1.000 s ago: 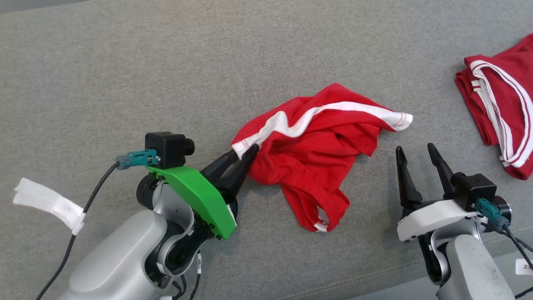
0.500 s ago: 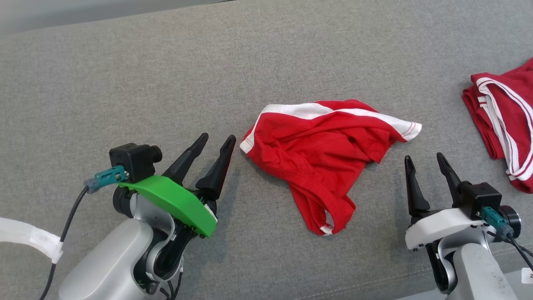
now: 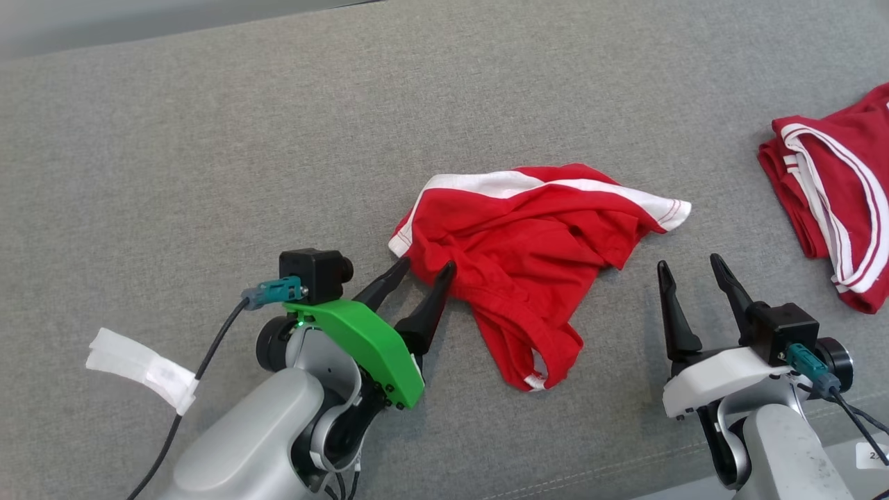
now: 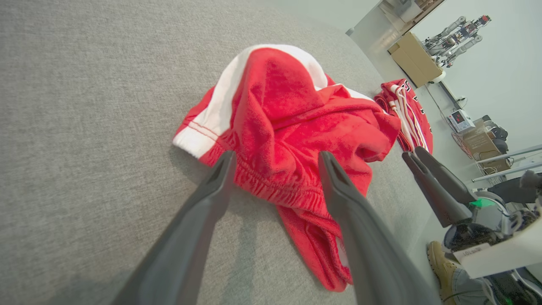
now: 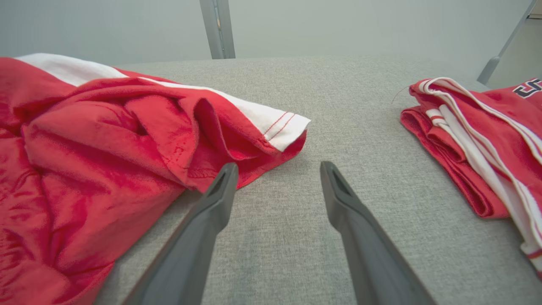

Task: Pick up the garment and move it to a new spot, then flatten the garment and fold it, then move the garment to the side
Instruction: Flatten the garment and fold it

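A crumpled red garment (image 3: 528, 250) with a white stripe lies in the middle of the grey surface, its elastic waistband edge facing me. My left gripper (image 3: 425, 269) stands open at the garment's left edge, its fingertips straddling the waistband (image 4: 271, 186) with nothing clamped. In the left wrist view the garment (image 4: 292, 123) bulges up just beyond my left gripper (image 4: 275, 159). My right gripper (image 3: 687, 265) is open, a little right of the garment and below its white-hemmed corner (image 5: 281, 123). In the right wrist view my right gripper (image 5: 277, 167) has bare fabric surface between its fingers.
A second red garment (image 3: 833, 194) with white piping lies folded at the far right edge, also seen as the folded garment (image 5: 474, 144) to the right of my right fingers. White tape (image 3: 142, 364) wraps the left arm's cable. A person's shoe (image 4: 442, 264) stands beyond the surface edge.
One second ago my left gripper was shut on the garment's white hem; it then let go and drew back left, and now it has come forward again, open, onto the waistband edge. The camera shifted.
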{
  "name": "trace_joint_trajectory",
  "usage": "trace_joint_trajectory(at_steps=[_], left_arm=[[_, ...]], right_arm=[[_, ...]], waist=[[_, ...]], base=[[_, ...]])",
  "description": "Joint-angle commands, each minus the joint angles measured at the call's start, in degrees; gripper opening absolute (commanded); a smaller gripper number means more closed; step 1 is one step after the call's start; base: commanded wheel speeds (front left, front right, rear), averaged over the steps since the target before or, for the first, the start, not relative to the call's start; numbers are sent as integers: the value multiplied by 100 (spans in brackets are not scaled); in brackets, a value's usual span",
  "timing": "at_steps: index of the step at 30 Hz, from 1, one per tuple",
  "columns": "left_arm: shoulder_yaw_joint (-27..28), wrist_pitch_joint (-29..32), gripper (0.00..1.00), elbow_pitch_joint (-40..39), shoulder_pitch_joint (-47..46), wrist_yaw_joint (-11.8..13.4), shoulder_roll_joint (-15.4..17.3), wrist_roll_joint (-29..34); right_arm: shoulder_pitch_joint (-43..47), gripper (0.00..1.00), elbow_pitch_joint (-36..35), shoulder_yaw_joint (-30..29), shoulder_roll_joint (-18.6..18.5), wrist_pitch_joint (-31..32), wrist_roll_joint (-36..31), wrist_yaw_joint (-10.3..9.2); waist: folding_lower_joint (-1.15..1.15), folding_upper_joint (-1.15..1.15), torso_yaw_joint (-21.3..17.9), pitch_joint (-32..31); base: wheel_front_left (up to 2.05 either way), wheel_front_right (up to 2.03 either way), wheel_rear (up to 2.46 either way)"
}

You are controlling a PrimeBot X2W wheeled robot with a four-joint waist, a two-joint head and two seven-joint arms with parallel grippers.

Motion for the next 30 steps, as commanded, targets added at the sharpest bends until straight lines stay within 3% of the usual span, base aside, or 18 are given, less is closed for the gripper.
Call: trace_joint_trajectory(at_steps=[1, 6, 7, 8, 9, 10, 14, 23, 26, 30], left_arm=[[43, 3, 100, 133, -139, 19, -21, -29], [48, 60, 100, 461, -347, 12, -53, 46], [6, 87, 84, 480, -374, -25, -61, 65], [-47, 132, 44, 494, -393, -73, -76, 72], [-118, 194, 18, 493, -413, -123, -83, 96], [-184, 259, 0, 465, -432, -178, -93, 122], [-577, 509, 0, 162, -625, -237, -62, 482], [-1792, 1525, 0, -1062, -1027, 133, 146, 1660], [-2011, 1858, 0, -850, -990, 218, 124, 1805], [-2143, 1773, 0, -86, -922, 272, -116, 2069]], right_arm=[[-65, 100, -22, -15, -19, -17, 57, 0], [-68, 100, -31, -5, -5, -17, 79, 0], [-62, 100, -29, -7, -3, -17, 92, -1], [-56, 100, -37, -9, -2, -18, 106, 0], [-48, 100, -37, -19, 0, -17, 118, 0], [-41, 100, -33, -28, 3, -17, 120, 0], [-5, 100, -37, -60, 7, -17, 116, 0], [58, 100, -4, -74, 9, -18, 168, 0], [-21, 100, 13, -43, 9, -17, 190, 0], [-85, 100, 33, 52, 9, -18, 227, 0]], waist=[[0, 0, -126, 99], [0, 0, -302, 188], [0, 0, -331, 197], [0, 0, -358, 205], [0, 0, -383, 207], [0, 0, -405, 208], [0, 0, -457, 184], [0, 0, -428, 137], [0, 0, -418, 181], [0, 0, -456, 251]], base=[[0, 0, 0], [0, 0, 0], [0, 0, 0], [0, 0, 0], [0, 0, 0], [0, 0, 0], [0, 0, 0], [0, 0, 0], [0, 0, 0], [0, 0, 0]])
